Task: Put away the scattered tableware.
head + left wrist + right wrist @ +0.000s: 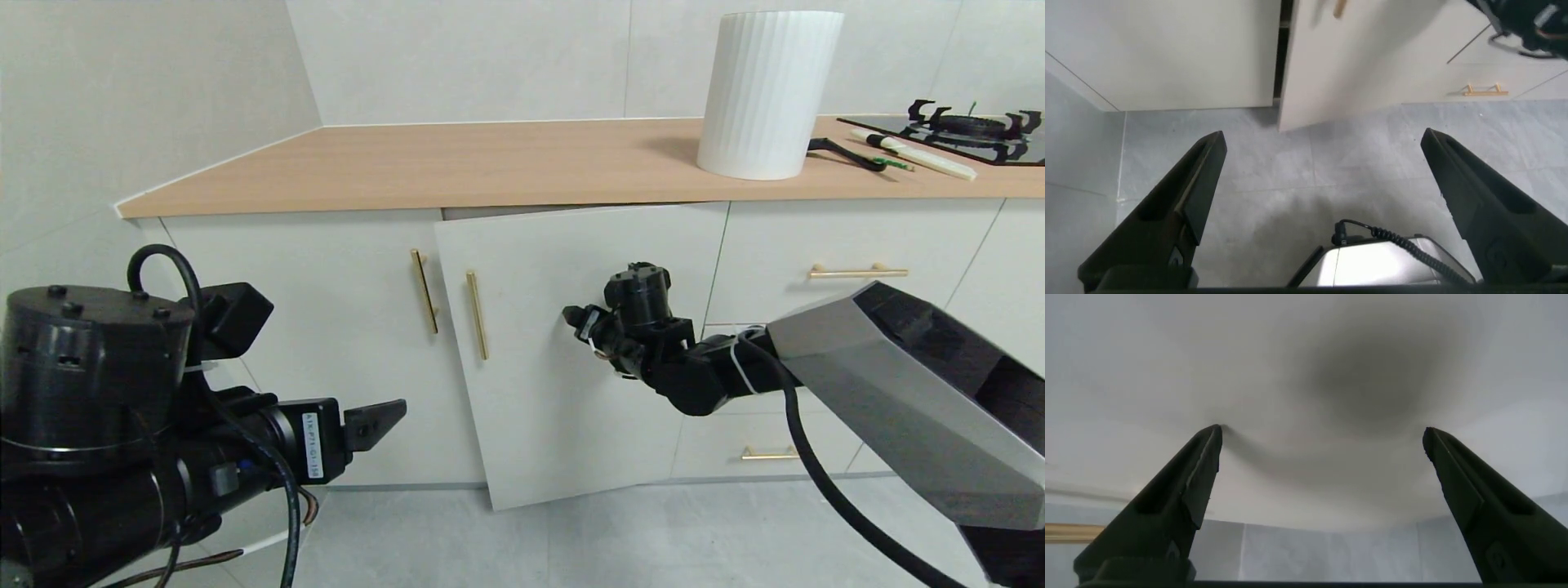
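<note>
Head view first: how far along is the job judged to be?

Nearly done, it seems. A cupboard door [571, 359] is seen ajar, and the right pincer [584, 322] is held against its face, to the right of the brass handle [477, 314].

What is left?

A black-handled utensil [845, 153] and a white-handled utensil [927, 157] are found lying on the worktop [408, 163], but only the shutting of the door is judged to remain.

Where are they placed from the right pincer?

Well above it and off to its right, past a white ribbed container [767, 94] and just short of the hob [971, 126]. They are well apart from it.

And the pincers' state?

The right one's fingers [1176, 498] are spread wide with nothing between them, and the door panel is seen close ahead. The left pincer [1323, 143] is likewise spread and empty. It is held low over the floor tiles [1290, 188], farther again from the utensils.
</note>
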Available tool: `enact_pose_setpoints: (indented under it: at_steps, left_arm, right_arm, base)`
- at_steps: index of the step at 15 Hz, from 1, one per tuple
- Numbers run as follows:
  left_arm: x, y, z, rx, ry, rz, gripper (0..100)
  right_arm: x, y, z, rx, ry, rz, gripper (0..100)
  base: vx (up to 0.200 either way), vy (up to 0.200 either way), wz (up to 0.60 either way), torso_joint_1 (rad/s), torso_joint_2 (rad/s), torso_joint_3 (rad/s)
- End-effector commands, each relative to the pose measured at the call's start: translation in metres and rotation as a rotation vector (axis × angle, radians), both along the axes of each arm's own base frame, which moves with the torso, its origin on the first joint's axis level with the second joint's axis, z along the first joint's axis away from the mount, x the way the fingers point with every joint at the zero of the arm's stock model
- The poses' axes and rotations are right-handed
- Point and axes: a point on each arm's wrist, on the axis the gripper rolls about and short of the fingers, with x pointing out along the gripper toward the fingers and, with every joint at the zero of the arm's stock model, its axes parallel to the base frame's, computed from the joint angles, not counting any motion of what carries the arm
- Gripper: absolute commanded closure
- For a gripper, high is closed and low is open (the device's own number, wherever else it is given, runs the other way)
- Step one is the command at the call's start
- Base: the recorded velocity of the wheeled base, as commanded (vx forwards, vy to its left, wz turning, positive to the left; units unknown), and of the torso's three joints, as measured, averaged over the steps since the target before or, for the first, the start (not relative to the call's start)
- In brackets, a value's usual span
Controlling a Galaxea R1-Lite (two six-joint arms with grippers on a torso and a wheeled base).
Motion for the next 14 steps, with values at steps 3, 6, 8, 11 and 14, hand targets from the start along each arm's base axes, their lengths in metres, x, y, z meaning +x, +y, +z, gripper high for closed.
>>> enact_pose_setpoints:
  at_steps: [3, 6, 8, 11, 14]
  left_arm:
    - [0.001, -0.001, -0.001, 0.002, 0.004, 0.000, 0]
    - [0.000, 0.000, -0.001, 0.001, 0.002, 0.000, 0]
    - [0.000, 0.000, 0.000, 0.000, 0.000, 0.000, 0]
    - [0.000, 0.000, -0.001, 0.001, 0.002, 0.000, 0]
    - [0.000, 0.000, -0.001, 0.001, 0.002, 0.000, 0]
  right_arm:
    - [0.014, -0.008, -0.009, -0.002, 0.001, -0.031, 0]
    - [0.025, -0.013, -0.014, -0.015, 0.010, -0.068, 0]
    - [0.032, -0.015, -0.018, -0.018, 0.002, -0.101, 0]
    - [0.035, -0.017, -0.021, -0.020, 0.005, -0.107, 0]
    - [0.040, -0.021, -0.022, -0.023, 0.007, -0.123, 0]
  base:
    - [0.000, 0.000, 0.00, 0.000, 0.00, 0.000]
    - [0.000, 0.000, 0.00, 0.000, 0.00, 0.000]
    - [0.000, 0.000, 0.00, 0.000, 0.00, 0.000]
    - [0.000, 0.000, 0.00, 0.000, 0.00, 0.000]
    - [0.000, 0.000, 0.00, 0.000, 0.00, 0.000]
